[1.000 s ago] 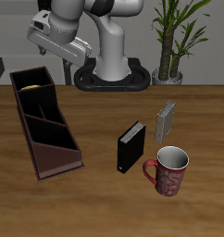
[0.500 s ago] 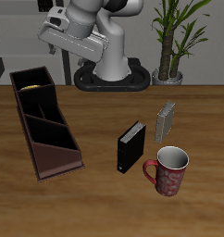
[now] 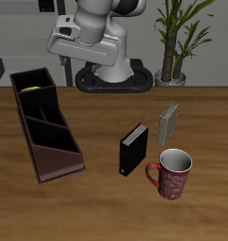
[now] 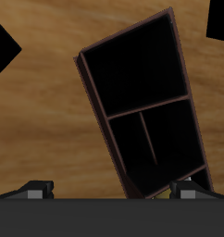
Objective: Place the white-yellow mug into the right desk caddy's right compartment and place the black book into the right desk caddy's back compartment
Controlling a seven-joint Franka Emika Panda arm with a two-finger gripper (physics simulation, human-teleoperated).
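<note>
since a second ago the arm has swung away from above the back end of the right desk caddy [image 3: 45,122] toward the middle of the table's back, and the gripper [image 3: 71,56] now hangs high in front of the robot's base [image 3: 114,77], carrying nothing. from the exterior view i cannot tell how far its jaws stand; the wrist view shows the two fingertips [image 4: 38,190] well apart at the frame's edge with only caddy and table between them, so the jaws read as spread.

the caddy lies along the table's side, its tall back end far from the front edge and its low lip nearer it. in the rearmost cell of the caddy a curved yellow-and-white shape shows, the white-yellow mug [image 3: 32,88], mostly hidden by the wall. the wrist view looks down into the caddy [image 4: 146,111] and shows dark cells split by dividers; their contents are too dark to make out.

the black book [image 3: 133,149] stands upright on the wooden table [image 3: 106,202], well apart from the caddy, near the table's middle. just beside it, nearer the front edge, stands the dark red patterned mug [image 3: 171,173], upright, its handle turned toward the book. farther back, a thin grey patterned book [image 3: 169,123] stands upright, close to the black book but not touching it. a potted plant [image 3: 176,42] stands at the table's back beside the robot's base.
</note>
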